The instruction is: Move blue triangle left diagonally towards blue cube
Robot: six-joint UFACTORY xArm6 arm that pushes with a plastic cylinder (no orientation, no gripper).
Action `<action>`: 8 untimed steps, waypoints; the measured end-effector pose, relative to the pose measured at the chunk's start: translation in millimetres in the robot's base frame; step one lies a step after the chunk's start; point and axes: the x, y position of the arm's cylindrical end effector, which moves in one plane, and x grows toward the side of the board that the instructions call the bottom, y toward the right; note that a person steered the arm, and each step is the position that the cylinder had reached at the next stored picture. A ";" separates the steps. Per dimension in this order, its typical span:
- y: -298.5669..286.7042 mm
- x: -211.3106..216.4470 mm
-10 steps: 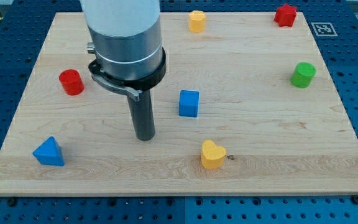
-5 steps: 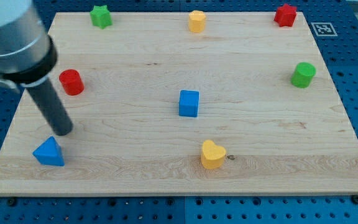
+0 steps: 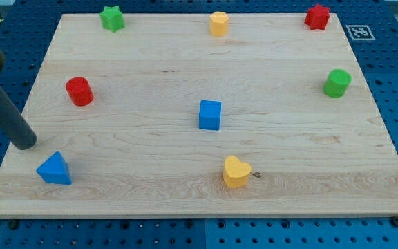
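My tip (image 3: 25, 144) stood at the board's (image 3: 289, 159) left edge, touching nothing, with no jaws to open. The blue triangle (image 3: 54, 169) lay just beside it at five o'clock, the blue cube (image 3: 210, 115) well apart at three.

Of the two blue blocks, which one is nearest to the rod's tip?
The blue triangle, near the view's bottom left. My tip stands just up and left of it, apart; the blue cube sits far off at mid-board.

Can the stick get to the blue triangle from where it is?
Probably yes. My tip sits just up and to the view's left of the blue triangle, with only bare board between them.
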 end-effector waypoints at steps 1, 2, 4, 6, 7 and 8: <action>-12.7 2.5; -18.7 5.9; -7.2 65.4; 25.1 65.4; 25.1 65.4; 32.6 65.4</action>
